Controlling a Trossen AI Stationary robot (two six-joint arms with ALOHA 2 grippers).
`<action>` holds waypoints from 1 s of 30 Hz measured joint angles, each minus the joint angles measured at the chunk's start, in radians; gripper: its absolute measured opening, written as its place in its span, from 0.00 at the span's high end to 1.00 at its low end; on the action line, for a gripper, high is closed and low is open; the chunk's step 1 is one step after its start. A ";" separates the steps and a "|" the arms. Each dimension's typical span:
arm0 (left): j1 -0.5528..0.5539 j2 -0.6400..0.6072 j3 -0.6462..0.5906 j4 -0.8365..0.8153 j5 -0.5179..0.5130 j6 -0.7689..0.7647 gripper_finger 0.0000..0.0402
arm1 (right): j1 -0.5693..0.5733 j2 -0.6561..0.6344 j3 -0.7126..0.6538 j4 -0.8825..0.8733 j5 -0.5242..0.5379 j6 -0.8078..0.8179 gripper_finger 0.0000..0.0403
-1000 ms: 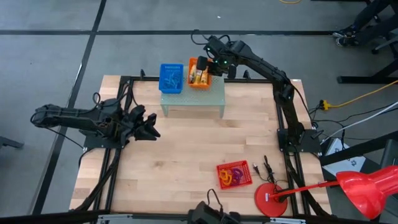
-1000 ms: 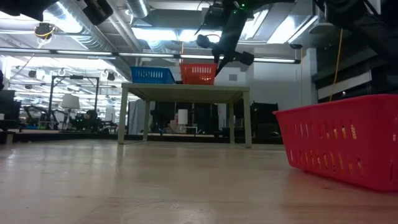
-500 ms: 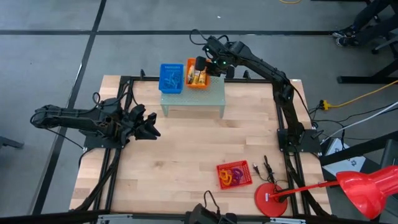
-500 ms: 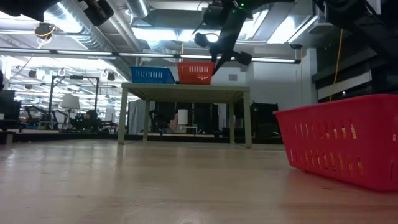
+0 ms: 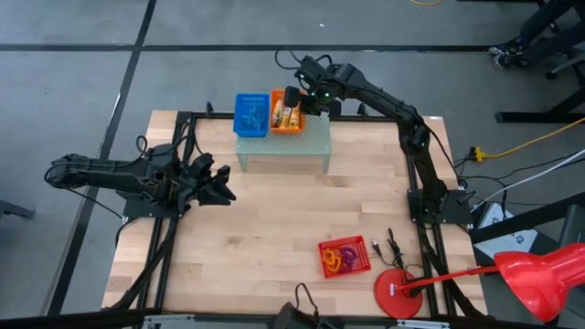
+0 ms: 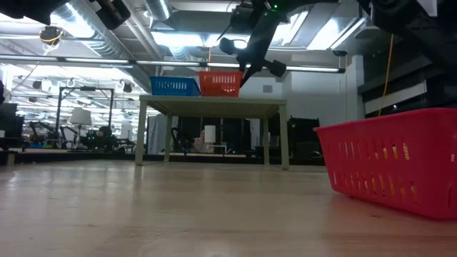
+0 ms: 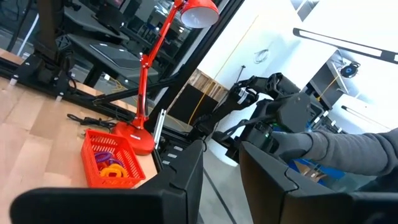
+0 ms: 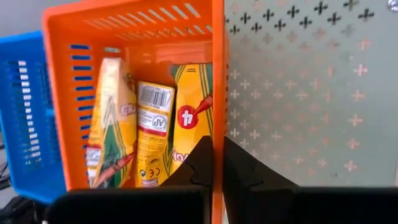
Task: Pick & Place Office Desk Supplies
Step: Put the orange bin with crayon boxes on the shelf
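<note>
We see three yellow packs (image 8: 149, 127) standing side by side in the orange basket (image 8: 217, 87), which sits on top of the pale green stand (image 5: 302, 143) at the far side of the table (image 5: 274, 219); in the right wrist view their printed yellow faces and a barcode label show plainly. The right gripper (image 8: 217, 163) has its two fingers closed on the basket's wall, one finger inside and one outside, so the thin orange rim runs up between them. In the high view this gripper (image 5: 293, 97) is over the basket's right edge, and the basket (image 5: 284, 111) lies close against the blue basket (image 5: 251, 115) on the same stand. From table height both baskets appear on the stand top, orange (image 6: 220, 83) just right of blue (image 6: 174, 86), with the right arm reaching down to the orange one. More supplies, thin purple and orange loops (image 5: 344, 260), lie in the red basket (image 5: 345, 257) near the table's front right, beside the red lamp (image 5: 399, 294); the left wrist view shows the same loops (image 7: 112, 169) in that basket (image 7: 112, 162). The left gripper (image 5: 218, 185) waits well apart at the table's left side, holding nothing, its fingers spread.
</note>
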 joint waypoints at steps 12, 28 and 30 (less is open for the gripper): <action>0.000 0.000 0.000 0.000 0.010 -0.010 0.75 | 0.011 0.025 0.000 0.015 -0.001 0.003 0.97; 0.000 0.000 0.000 0.000 0.008 -0.011 0.75 | 0.012 0.025 0.000 0.011 -0.013 -0.020 0.95; 0.000 0.000 0.000 0.000 0.008 -0.011 0.75 | 0.012 0.025 0.000 0.011 -0.013 -0.020 0.91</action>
